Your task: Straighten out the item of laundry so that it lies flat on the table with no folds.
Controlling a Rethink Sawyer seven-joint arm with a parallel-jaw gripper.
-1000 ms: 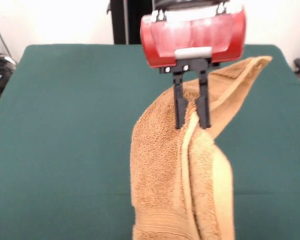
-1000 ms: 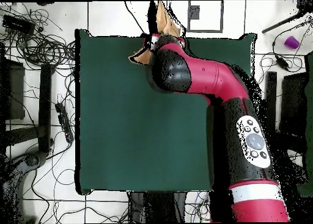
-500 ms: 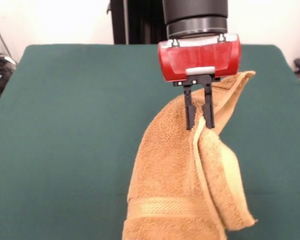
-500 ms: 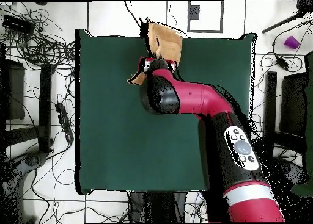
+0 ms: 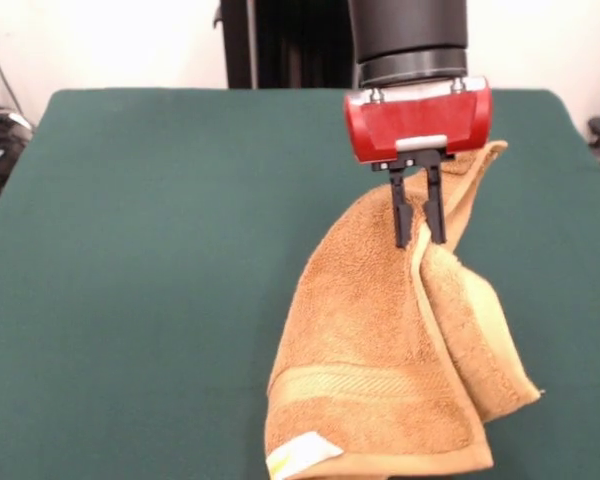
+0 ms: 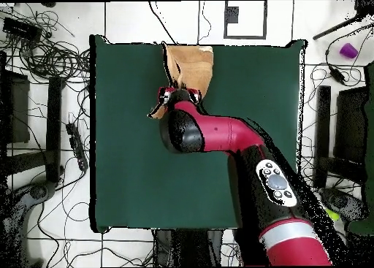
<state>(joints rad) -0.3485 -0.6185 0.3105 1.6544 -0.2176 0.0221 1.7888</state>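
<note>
The towel (image 5: 390,370) is far from flat. It hangs in the air from the gripper (image 5: 419,240), draped in a long fold, with 1 layer doubled over another on the picture's right side in the front view. Its lower edge, with 1 woven band and a white tag (image 5: 300,455) at the corner, sits near the table's (image 5: 140,260) front edge; whether that edge touches the cloth surface I cannot tell. In the overhead view the towel (image 6: 188,66) shows at the far edge of the table (image 6: 124,134), just beyond the arm's (image 6: 219,134) wrist.

The gripper's 2 black fingers are pressed close together, pinching a ridge of the towel near its upper part (a corner sticks out behind the red housing).

So the lifting part looks done, and nearly everything else is left: laying the towel down, spreading it, and clearing the fold.

Compared with 1 second ago, the gripper has moved toward the picture's right and away from the camera. More of the towel's lower end has come into view, including the tag, which was cut off before. In the overhead view the wrist has drawn back from the far edge toward the table's middle.
</note>
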